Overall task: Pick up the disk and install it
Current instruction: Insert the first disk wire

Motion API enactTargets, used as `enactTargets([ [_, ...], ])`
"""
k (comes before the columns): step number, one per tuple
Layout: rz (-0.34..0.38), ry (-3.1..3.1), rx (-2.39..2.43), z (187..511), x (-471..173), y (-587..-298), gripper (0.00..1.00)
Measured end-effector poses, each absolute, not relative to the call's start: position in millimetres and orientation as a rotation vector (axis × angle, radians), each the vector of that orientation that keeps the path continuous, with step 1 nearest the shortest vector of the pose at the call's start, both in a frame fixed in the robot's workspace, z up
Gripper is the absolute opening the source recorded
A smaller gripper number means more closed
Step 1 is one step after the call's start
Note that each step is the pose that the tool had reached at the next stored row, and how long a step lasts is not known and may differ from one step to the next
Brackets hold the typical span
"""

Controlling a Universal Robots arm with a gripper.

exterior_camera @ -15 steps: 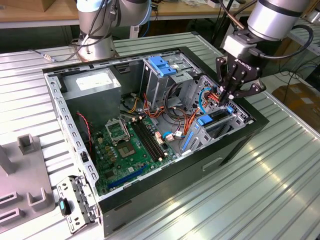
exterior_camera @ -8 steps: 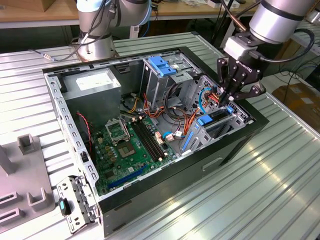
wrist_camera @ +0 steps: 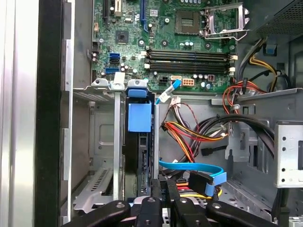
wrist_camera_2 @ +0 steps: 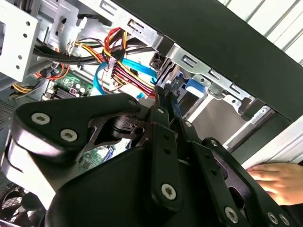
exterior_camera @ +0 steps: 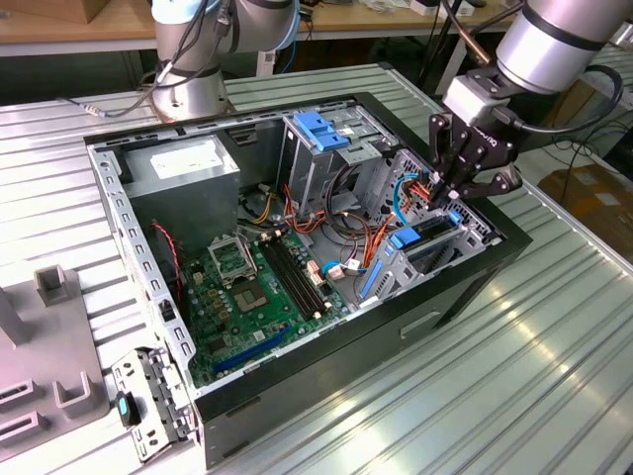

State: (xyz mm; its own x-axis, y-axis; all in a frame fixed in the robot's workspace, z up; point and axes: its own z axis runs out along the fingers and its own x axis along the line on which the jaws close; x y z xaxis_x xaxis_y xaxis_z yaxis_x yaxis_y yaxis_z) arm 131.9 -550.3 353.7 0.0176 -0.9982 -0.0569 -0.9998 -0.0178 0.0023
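Our gripper [exterior_camera: 457, 198] is closed on the rear edge of the disk [wrist_camera: 138, 156], which stands on edge in the case's bay [wrist_camera: 102, 142]; we judge it should stay square to the slot; cables [wrist_camera: 189, 137] lie close beside

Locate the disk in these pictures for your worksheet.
In the exterior view the disk sits in the bay at the case's right end, under the tool, beside the coloured cables.
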Motion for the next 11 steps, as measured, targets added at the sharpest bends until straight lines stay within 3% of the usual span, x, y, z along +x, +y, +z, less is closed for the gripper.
enactTargets([
  [11,0.068,2.178,-2.206,352.1,126.5,-566.2,0.16],
])
